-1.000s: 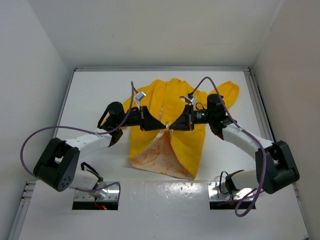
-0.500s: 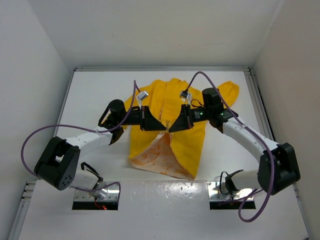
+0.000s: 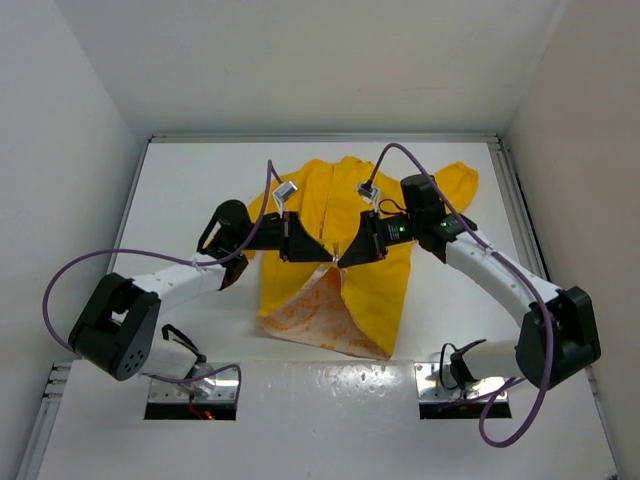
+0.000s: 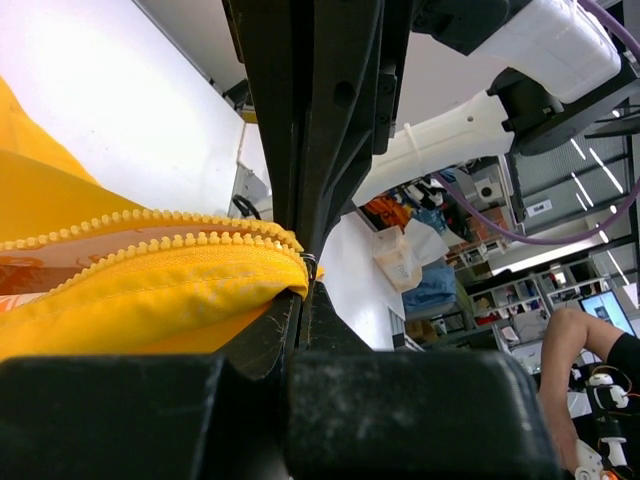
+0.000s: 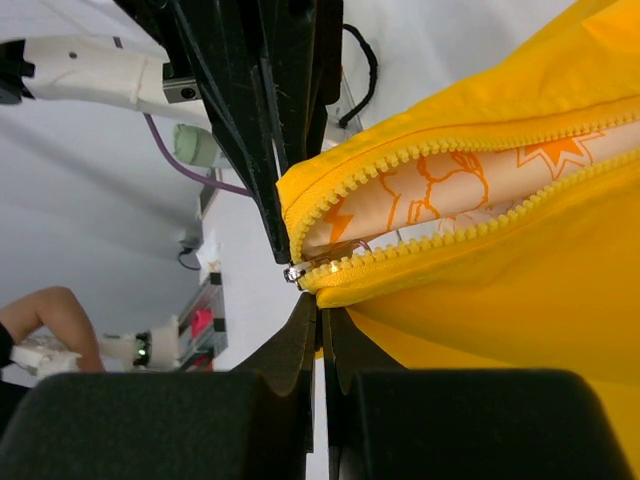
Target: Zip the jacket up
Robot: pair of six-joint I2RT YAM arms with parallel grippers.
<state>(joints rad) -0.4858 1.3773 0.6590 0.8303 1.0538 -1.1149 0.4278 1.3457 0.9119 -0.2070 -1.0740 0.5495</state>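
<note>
Looking down at a small bright yellow soft fabric jacket (image 3: pixel 385 290) spread flat around the middle of the white table (image 3: pixel 180 200), collar end toward the far wall, hem toward the arm bases. Lower front lying open in a wedge, showing the pale orange-printed lining (image 3: pixel 315 305). Left gripper (image 3: pixel 322 255) reaching in from the left, clamped tight on the jacket's zipper edge right at the top of that wedge. Same deal with the right gripper (image 3: pixel 345 258) from the other side: squeezed shut on the jacket at the zipper, tips just about touching the left one's. Over on the right wrist view, a tiny metal zipper slider (image 5: pixel 293 272) right at the fingertips, yellow zipper teeth (image 5: pixel 440 150) splitting apart beyond it.
</note>
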